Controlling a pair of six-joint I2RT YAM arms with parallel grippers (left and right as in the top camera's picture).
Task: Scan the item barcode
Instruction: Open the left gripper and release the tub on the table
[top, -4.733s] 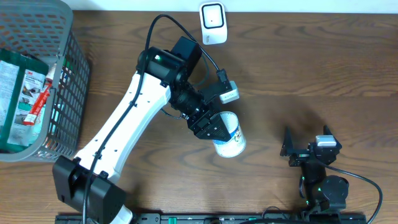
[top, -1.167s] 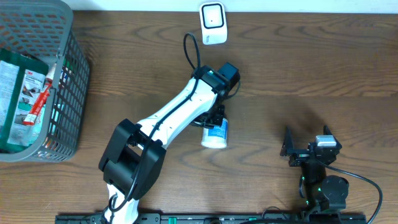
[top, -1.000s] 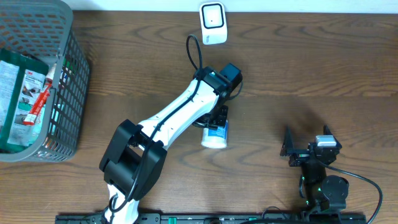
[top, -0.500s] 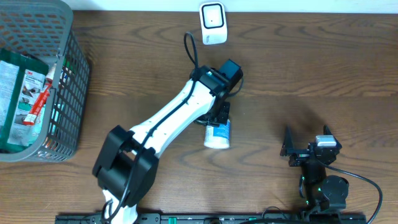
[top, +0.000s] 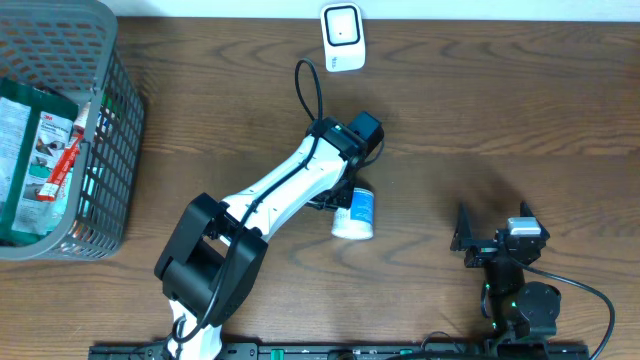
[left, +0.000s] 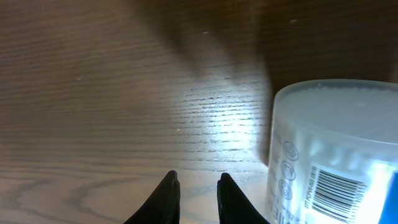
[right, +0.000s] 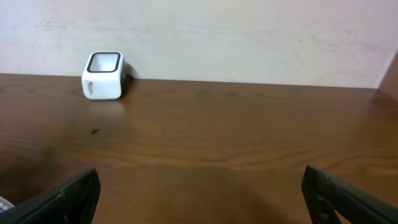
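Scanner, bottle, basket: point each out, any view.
Scanner (top: 342, 37): overhead view, on its white top face.
Bottle (top: 355, 212): overhead view, on its blue-and-white label.
Basket (top: 122, 130): overhead view, on its grey mesh right wall.

The dark brown wooden table (top: 520, 110) has a visible grain and a satin sheen, catching a bright glare in the left wrist view. The white frosted plastic container with a blue printed label (top: 353, 213) looks smooth and slightly translucent. The grey basket (top: 105, 130) is a matt plastic lattice. The small white scanner box (top: 343, 37) is smooth, glossy plastic. The pale wall (right: 249, 37) looks matt and faintly rough.
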